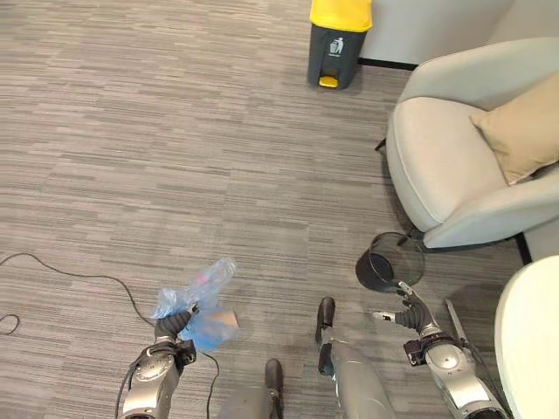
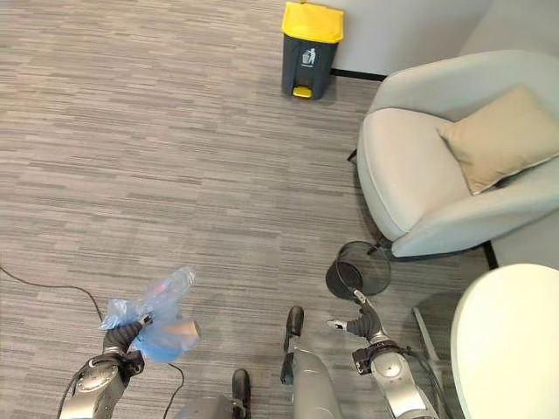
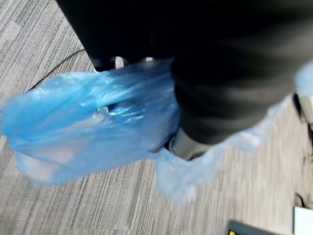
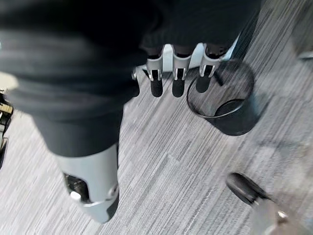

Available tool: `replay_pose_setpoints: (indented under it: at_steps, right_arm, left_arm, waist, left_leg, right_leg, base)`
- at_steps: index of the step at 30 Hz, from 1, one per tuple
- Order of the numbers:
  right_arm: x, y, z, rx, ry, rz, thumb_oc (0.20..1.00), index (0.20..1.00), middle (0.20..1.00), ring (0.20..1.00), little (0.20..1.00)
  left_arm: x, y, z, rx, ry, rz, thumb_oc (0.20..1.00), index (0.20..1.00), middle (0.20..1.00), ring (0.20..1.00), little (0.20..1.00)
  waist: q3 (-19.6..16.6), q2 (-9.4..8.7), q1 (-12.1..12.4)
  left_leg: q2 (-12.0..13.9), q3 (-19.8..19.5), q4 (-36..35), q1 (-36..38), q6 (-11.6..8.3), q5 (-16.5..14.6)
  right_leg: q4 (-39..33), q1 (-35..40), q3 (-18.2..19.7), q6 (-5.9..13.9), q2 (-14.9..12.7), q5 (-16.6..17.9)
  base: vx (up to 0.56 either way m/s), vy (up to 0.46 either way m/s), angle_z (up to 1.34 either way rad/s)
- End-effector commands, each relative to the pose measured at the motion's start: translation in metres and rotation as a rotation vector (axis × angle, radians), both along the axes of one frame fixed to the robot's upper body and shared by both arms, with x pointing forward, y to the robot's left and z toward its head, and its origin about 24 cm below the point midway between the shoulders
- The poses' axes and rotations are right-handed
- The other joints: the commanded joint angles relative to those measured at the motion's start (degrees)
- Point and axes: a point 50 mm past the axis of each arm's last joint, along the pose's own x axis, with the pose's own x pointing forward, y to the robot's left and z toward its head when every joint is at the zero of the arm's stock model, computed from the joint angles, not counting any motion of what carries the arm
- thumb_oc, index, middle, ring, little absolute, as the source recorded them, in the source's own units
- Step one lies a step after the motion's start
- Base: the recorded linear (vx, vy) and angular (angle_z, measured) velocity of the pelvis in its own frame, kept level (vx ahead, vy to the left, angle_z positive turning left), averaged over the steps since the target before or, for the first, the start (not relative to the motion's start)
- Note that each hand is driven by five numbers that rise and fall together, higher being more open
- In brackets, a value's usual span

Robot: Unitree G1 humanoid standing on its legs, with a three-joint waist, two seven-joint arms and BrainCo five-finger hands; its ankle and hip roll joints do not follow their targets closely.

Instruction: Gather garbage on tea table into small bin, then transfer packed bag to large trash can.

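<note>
A blue plastic bag point(image 1: 196, 301) with rubbish inside hangs just above the carpet at the lower left. My left hand point(image 1: 172, 330) is shut on its gathered top; in the left wrist view the bag point(image 3: 88, 127) bulges out past the hand's dark cover. The small black mesh bin point(image 1: 389, 262) stands on the floor in front of the armchair and looks empty. My right hand point(image 1: 406, 316) hovers just short of it, its fingers point(image 4: 178, 73) straight and holding nothing. The large grey trash can point(image 1: 339, 39) with a yellow lid stands far off against the wall.
A light grey armchair point(image 1: 463, 157) with a beige cushion point(image 1: 524, 127) sits at the right. The white round tea table point(image 1: 533, 340) shows at the lower right edge. Open carpet stretches between me and the large can.
</note>
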Motion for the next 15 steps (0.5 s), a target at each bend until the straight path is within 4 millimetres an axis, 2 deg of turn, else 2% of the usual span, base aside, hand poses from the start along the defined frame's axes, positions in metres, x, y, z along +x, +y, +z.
replay_pose_setpoints:
  at_steps: [1,2,3,4,6,8,9,10,11,12,15]
  right_arm:
    - [0.004,-0.007,0.012,-0.019,-0.057,-0.002,1.000,1.000,1.000,1.000,1.000]
    - [0.001,-0.008,0.010,-0.014,-0.047,-0.005,1.000,1.000,1.000,1.000,1.000]
    - [-0.003,-0.011,0.007,-0.020,-0.033,-0.007,1.000,1.000,1.000,1.000,1.000]
    - [-0.004,-0.012,0.007,-0.023,-0.030,-0.006,1.000,1.000,1.000,1.000,1.000]
    - [-0.006,-0.016,0.006,-0.035,-0.024,-0.009,1.000,1.000,1.000,1.000,1.000]
    - [-0.007,-0.020,0.007,-0.043,-0.021,-0.013,1.000,1.000,1.000,1.000,1.000]
    - [-0.007,-0.021,0.006,-0.038,-0.020,-0.022,1.000,1.000,1.000,1.000,1.000]
    - [-0.007,-0.022,0.006,-0.036,-0.018,-0.025,1.000,1.000,1.000,1.000,1.000]
    - [-0.006,-0.023,0.006,-0.035,-0.021,-0.030,1.000,1.000,1.000,1.000,1.000]
    - [-0.004,-0.025,0.008,-0.038,-0.031,-0.043,1.000,1.000,1.000,1.000,1.000]
    - [-0.001,-0.028,0.011,-0.046,-0.045,-0.055,1.000,1.000,1.000,1.000,1.000]
  left_arm:
    - [0.011,0.008,0.025,0.093,-0.108,-0.073,0.200,0.200,0.200,0.200,0.200]
    - [0.009,0.007,0.024,0.091,-0.105,-0.081,0.200,0.200,0.200,0.200,0.200]
    - [0.007,0.006,0.021,0.084,-0.096,-0.080,0.200,0.200,0.200,0.200,0.200]
    - [0.005,0.005,0.020,0.075,-0.091,-0.079,0.200,0.200,0.200,0.200,0.200]
    - [0.002,0.004,0.017,0.064,-0.077,-0.080,0.200,0.200,0.200,0.200,0.200]
    - [0.002,0.003,0.016,0.060,-0.075,-0.079,0.200,0.200,0.200,0.200,0.200]
    - [0.002,0.002,0.014,0.055,-0.071,-0.078,0.200,0.200,0.200,0.200,0.200]
    - [0.004,0.001,0.015,0.052,-0.074,-0.078,0.200,0.200,0.200,0.200,0.200]
    - [0.006,0.000,0.015,0.048,-0.079,-0.080,0.200,0.200,0.200,0.200,0.200]
    - [0.008,-0.001,0.016,0.050,-0.081,-0.087,0.200,0.200,0.200,0.200,0.200]
    - [0.010,-0.001,0.017,0.062,-0.083,-0.096,0.200,0.200,0.200,0.200,0.200]
  waist:
    - [-2.21,-0.23,-1.60]
    - [-2.95,-0.46,-2.01]
    - [-3.97,0.60,-2.80]
    - [-4.41,0.53,-3.16]
    - [-5.31,1.63,-3.76]
    - [-5.85,2.13,-4.16]
    - [-5.90,2.10,-4.38]
    - [-5.66,1.52,-4.33]
    - [-5.26,1.44,-4.04]
    - [-4.79,0.70,-3.86]
    - [-4.21,-0.04,-3.28]
  left_leg:
    - [0.41,-2.60,1.25,3.69,-4.03,-6.88]
    - [0.30,-3.16,1.41,4.30,-4.30,-7.11]
    - [2.25,-3.57,4.57,4.92,-6.19,-6.31]
    - [2.68,-3.30,6.11,4.33,-6.71,-5.32]
    - [5.63,-1.79,10.82,3.20,-8.79,-2.06]
    - [7.07,-1.10,15.46,1.86,-10.18,2.45]
    - [7.73,-0.47,17.02,0.82,-10.12,3.98]
    - [7.69,-0.02,18.28,-1.01,-9.20,4.09]
    - [7.73,0.23,18.57,-2.92,-8.45,3.12]
    - [7.41,1.54,16.07,-6.87,-7.09,0.27]
    - [6.50,1.92,13.84,-11.75,-6.85,-0.23]
  right_leg:
    - [2.55,1.88,0.04,4.07,0.44,0.60]
    - [2.43,2.54,0.48,3.51,0.03,0.86]
    - [3.95,3.74,1.07,2.30,0.81,0.08]
    - [4.06,4.13,0.88,1.99,0.49,-0.14]
    - [4.30,6.76,-0.04,0.69,1.44,-1.94]
    - [3.87,8.94,-0.15,-0.48,3.04,-3.48]
    - [3.53,9.92,0.11,-1.09,3.60,-4.40]
    - [3.08,10.71,0.99,-1.48,3.57,-5.10]
    - [2.84,11.68,1.57,-1.67,3.77,-5.85]
    - [2.12,13.03,2.31,-1.36,3.02,-6.65]
    - [1.45,13.93,3.10,-1.19,2.39,-7.01]
  base:
    - [0.44,-0.149,0.60]
    - [0.61,-0.273,0.89]
    - [0.48,-0.240,1.03]
    - [0.49,-0.281,1.00]
    - [0.31,-0.185,0.43]
    - [0.28,-0.151,-0.14]
    - [0.23,-0.119,-0.23]
    - [0.21,-0.100,-0.14]
    - [0.27,-0.094,-0.09]
    - [0.20,-0.055,-0.13]
    - [0.14,-0.013,-0.29]
